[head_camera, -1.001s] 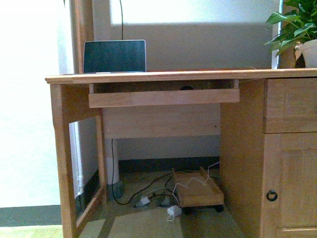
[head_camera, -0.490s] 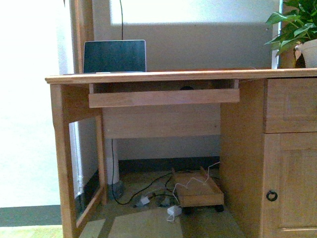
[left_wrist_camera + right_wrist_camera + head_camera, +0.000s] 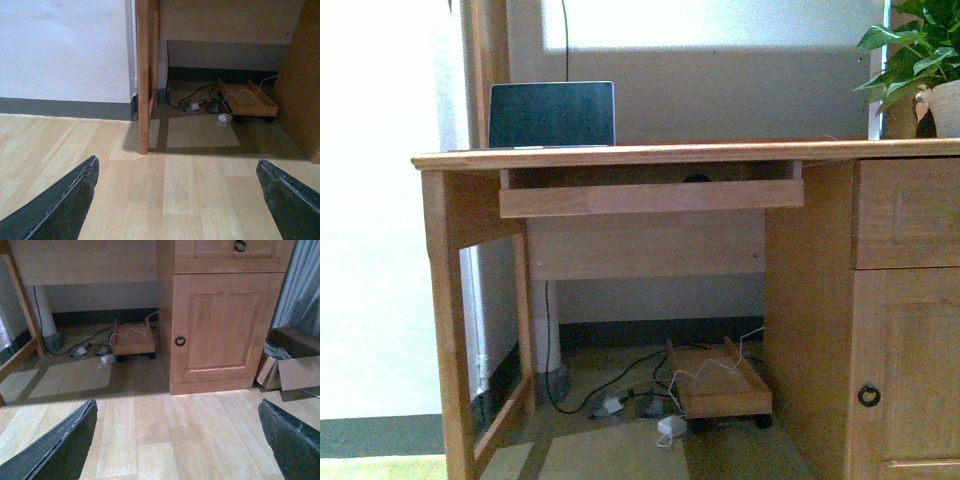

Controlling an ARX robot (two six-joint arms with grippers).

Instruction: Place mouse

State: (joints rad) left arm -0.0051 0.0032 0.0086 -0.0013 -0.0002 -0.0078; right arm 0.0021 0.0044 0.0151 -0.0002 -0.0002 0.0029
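Observation:
In the front view a small dark rounded top, which looks like the mouse, peeks over the front board of the pull-out tray under the desk top; most of it is hidden. Neither arm shows in that view. My left gripper is open above the wooden floor, facing the desk's left leg, with nothing between its fingers. My right gripper is also open and empty above the floor, in front of the desk's cupboard door.
A laptop stands open on the desk top, and a potted plant sits at its right end. Under the desk lie cables and a small wheeled wooden stand. Cardboard boxes sit right of the cupboard.

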